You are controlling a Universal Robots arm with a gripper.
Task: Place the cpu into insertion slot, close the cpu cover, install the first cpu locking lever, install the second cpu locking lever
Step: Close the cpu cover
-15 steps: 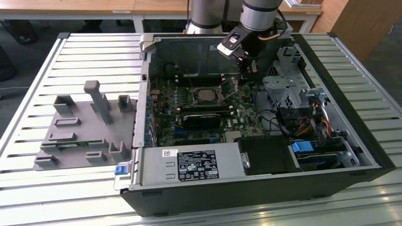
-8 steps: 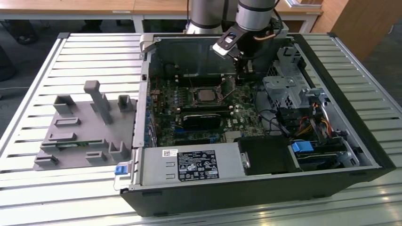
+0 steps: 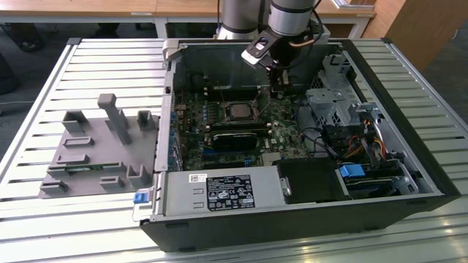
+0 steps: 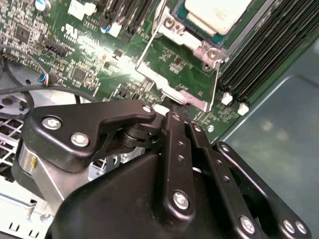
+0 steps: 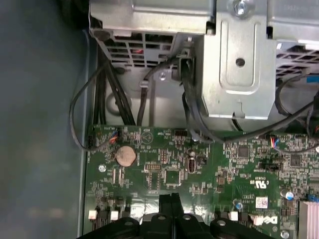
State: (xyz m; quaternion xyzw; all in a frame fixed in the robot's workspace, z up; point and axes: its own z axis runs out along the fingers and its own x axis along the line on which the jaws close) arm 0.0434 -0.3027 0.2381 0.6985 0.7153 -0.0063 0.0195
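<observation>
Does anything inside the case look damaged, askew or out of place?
Nothing stands out. The cpu lies level in the insertion slot; the cpu cover is swung open beside it, which fits a job not yet finished.

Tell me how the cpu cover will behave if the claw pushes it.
The cpu cover looks like a thin metal frame with a cut-out centre, so it is probably light yet stiff. Its end by the cpu seems hinged, so it would likely swing, not slide.
</observation>
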